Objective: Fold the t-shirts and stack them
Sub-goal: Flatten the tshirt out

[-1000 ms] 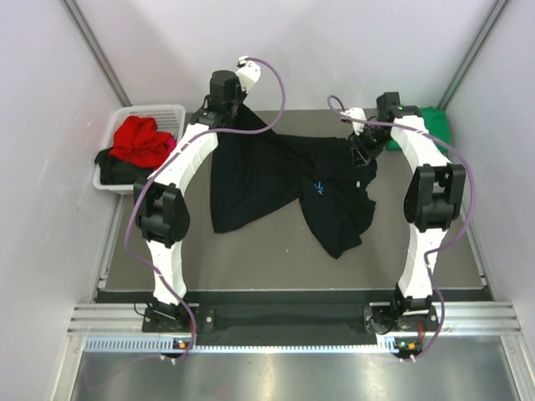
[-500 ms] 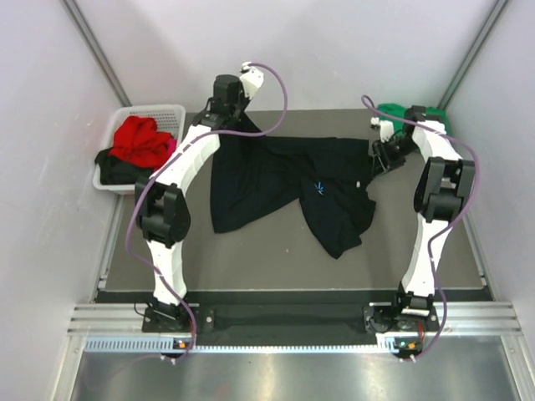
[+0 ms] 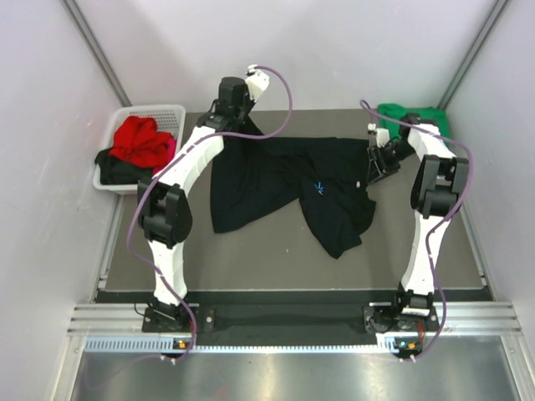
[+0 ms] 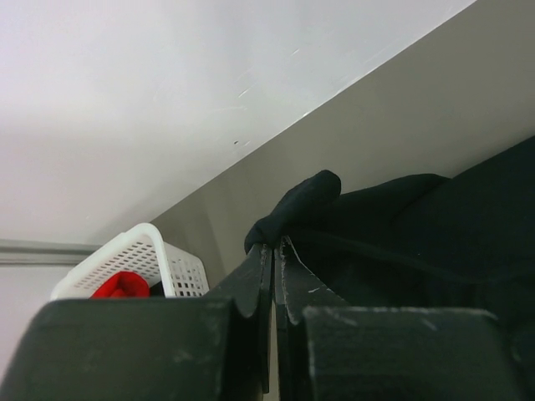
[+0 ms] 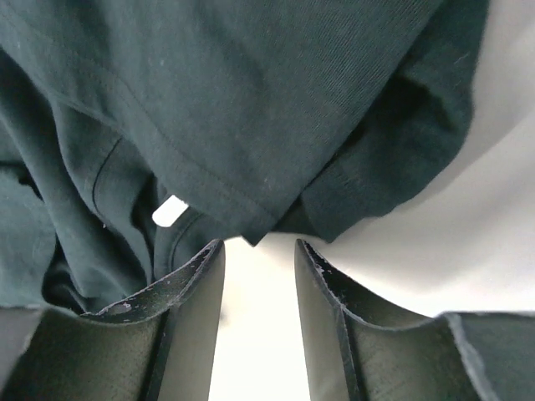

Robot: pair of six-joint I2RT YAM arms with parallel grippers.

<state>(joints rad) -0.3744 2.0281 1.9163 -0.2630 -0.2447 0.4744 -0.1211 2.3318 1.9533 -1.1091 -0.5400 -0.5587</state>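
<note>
Your left gripper is clenched on a bunched fold of the large black t-shirt. In the left wrist view the fingers are pressed together, with a knot of black cloth standing out just past their tips. From above, that grip sits at the shirt's far left corner, and the cloth rises to it from the table.

Your right gripper is released. Its jaws stand apart with bare table showing between them, and the shirt's hem lies just ahead of the tips, not pinched.

A small white label shows among the folds close to the right fingertips; you cannot read any writing on it. The tiny blue chest mark is too small to make out.

The black shirt lies spread and rumpled across the middle of the table. The green t-shirt lies at the far right corner. The white basket on the left holds a red t-shirt, a sliver of pink and more black cloth.
</note>
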